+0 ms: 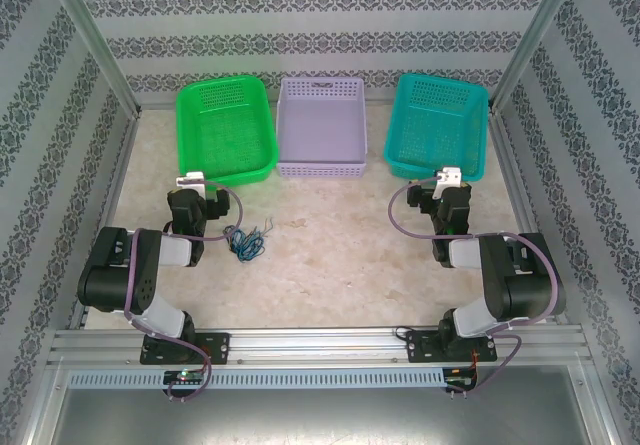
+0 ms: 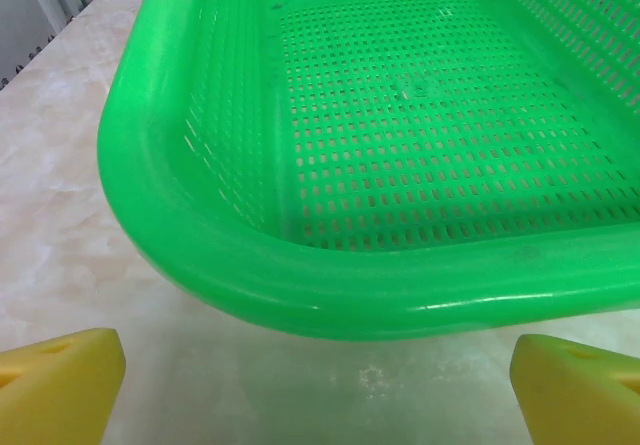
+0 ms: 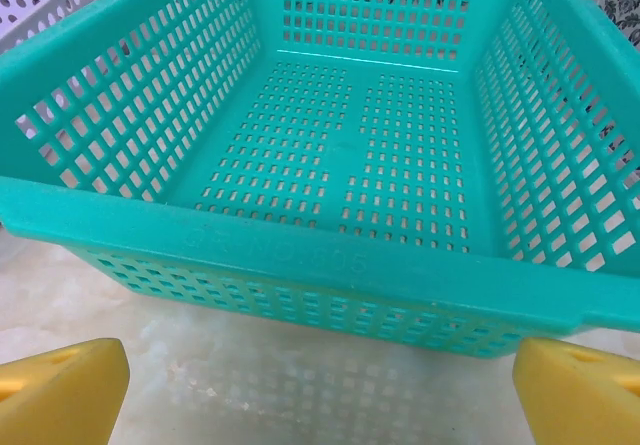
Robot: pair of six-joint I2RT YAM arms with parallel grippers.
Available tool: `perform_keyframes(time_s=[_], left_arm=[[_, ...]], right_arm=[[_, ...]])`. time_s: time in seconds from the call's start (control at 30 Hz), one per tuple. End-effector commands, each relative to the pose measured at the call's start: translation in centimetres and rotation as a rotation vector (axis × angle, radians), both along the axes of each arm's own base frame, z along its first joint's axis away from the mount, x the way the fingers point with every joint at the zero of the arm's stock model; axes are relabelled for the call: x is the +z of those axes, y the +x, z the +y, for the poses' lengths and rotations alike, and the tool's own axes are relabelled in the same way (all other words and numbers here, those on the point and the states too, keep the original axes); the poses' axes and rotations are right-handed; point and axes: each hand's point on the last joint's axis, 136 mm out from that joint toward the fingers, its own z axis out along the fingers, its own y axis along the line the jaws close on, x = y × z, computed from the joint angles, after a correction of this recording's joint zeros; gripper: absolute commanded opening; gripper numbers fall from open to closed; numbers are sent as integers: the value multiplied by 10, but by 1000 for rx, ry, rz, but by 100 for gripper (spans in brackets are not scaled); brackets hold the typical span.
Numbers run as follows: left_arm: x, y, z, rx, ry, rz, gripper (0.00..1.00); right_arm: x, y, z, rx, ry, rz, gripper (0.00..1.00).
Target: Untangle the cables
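**Item 1. Cables (image 1: 245, 242):** a small knot of very thin, curly wires in blue, black and yellowish tan. They lie on the pale marbled tabletop (image 1: 330, 265), in front of the baskets and outside all three.

**Item 2. Left gripper (image 1: 192, 180) (image 2: 320, 385):** its yellow wedge-shaped fingers (image 2: 60, 385) are spread to the full and grip nothing. It points at the near rim of the bright green perforated plastic basket (image 1: 230, 177) (image 2: 330, 295). The cables sit behind its tips, nearer the arm bases and towards the table's middle, just beside the left arm's wrist and not touching the fingers.

**Item 3. Right gripper (image 1: 447, 177) (image 3: 320, 390):** its yellow fingers (image 3: 60, 390) are likewise fully apart and empty-handed. It faces the near wall of the teal slotted plastic basket (image 1: 437, 78) (image 3: 300, 250). The cables lie well apart from it, across the table on the left half.

**Item 4. Lavender perforated plastic basket (image 1: 320, 168):** it stands between the green and teal ones, along the far edge.
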Motion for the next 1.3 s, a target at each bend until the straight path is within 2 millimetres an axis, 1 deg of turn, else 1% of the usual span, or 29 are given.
perform_keyframes(time_s=[0.0, 0.6, 0.63, 0.67, 0.73, 0.83, 0.93, 1.0, 1.07, 1.13, 1.17, 1.2, 1.23, 1.27], left_arm=[[6, 2, 1, 7, 3, -19, 99], [6, 2, 1, 8, 3, -19, 99], [6, 1, 0, 3, 2, -24, 99], [11, -2, 0, -1, 5, -42, 99], [27, -10, 5, 49, 33, -77, 100], [49, -27, 6, 97, 56, -42, 100], [60, -46, -1, 74, 97, 10, 100], [70, -64, 5, 104, 121, 19, 99], [80, -80, 10, 128, 110, -6, 99], [86, -96, 13, 148, 94, -15, 99], [92, -103, 14, 151, 85, -28, 100], [101, -109, 14, 153, 71, -49, 100], [117, -114, 15, 158, 62, -83, 100], [134, -119, 19, 185, 52, -105, 100]], right_arm=[[7, 6, 2, 15, 19, -22, 98], [7, 6, 3, 17, 21, -23, 98], [7, 5, 2, 16, 20, -23, 98], [10, 5, 2, 14, 20, -36, 98], [25, 3, 0, -9, 11, -55, 98], [44, -6, -3, -54, -28, -27, 98], [70, -12, -1, -69, -14, -91, 98], [85, -14, 4, -60, 4, -118, 98], [95, -19, 7, -66, 11, -126, 98], [108, -24, 11, -72, 23, -155, 98], [117, -27, 14, -70, 17, -170, 98], [131, -31, 18, -70, 8, -187, 98], [147, -34, 21, -77, 7, -203, 98], [168, -37, 26, -85, 27, -216, 98]])
